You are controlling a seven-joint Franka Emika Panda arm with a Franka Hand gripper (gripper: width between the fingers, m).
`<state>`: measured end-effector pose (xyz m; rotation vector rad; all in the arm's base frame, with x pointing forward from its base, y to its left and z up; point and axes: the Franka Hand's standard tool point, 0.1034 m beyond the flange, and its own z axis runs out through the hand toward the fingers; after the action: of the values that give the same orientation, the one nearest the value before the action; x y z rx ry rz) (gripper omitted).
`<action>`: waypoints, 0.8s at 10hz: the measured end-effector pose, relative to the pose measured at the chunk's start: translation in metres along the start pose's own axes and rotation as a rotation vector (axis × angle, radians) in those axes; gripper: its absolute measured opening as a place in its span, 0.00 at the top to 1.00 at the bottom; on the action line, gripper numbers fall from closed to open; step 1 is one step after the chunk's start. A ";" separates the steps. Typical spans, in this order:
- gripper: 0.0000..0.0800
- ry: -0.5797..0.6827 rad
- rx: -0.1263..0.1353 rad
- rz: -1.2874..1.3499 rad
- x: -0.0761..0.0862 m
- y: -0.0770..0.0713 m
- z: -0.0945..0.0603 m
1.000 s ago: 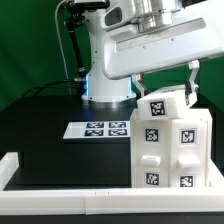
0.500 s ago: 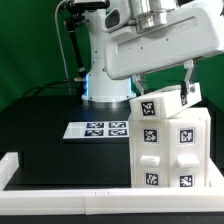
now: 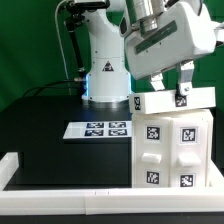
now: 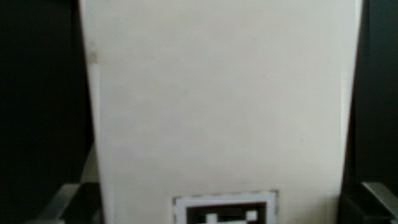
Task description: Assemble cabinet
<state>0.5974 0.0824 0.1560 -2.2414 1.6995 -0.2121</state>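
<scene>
The white cabinet stands upright on the black table at the exterior view's right, with black-and-white tags on its front blocks. A flat white top panel lies level on top of it. My gripper reaches down from above and straddles this panel, shut on it, with one finger showing at the panel's front side. In the wrist view the panel fills the picture with a tag near my gripper; a dark finger shows at its side.
The marker board lies flat on the table to the exterior view's left of the cabinet. A low white rail edges the table's front and left. The robot's base stands behind.
My gripper has turned, and the top panel has turned with it, from askew on the cabinet to lying nearly square on it.
</scene>
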 end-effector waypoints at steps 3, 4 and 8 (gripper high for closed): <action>0.30 -0.008 0.007 0.184 0.000 -0.001 0.000; 0.30 -0.009 0.009 0.239 0.000 -0.001 0.000; 0.30 -0.035 0.028 0.609 0.001 0.000 -0.001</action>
<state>0.5974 0.0809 0.1567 -1.5937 2.2377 -0.0489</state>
